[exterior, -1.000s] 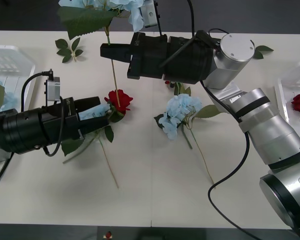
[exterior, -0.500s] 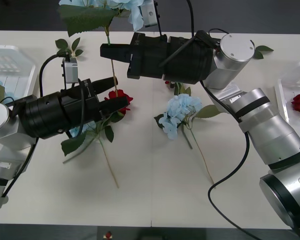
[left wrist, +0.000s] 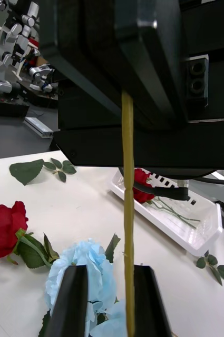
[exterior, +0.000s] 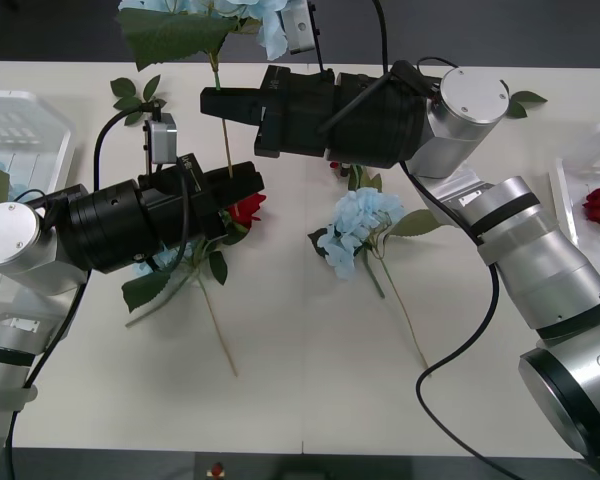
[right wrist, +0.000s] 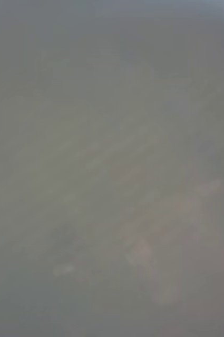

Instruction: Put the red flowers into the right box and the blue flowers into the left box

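Two grippers, right gripper (exterior: 212, 103) pinching raised blue flower (exterior: 205, 14), left gripper (left wrist: 107, 300) flanking its stem

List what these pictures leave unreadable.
Right wrist view: blurred throughout, nothing legible.
Front view: held blue flower, bloom cut by the top edge.
Front view: a red flower half hidden behind the left tool.
Front view: left box and right box cut by the side edges.

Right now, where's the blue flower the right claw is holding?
Front view: blue flower held upright at the table's far edge by the right claw, its stem hanging between the left claw's fingers.
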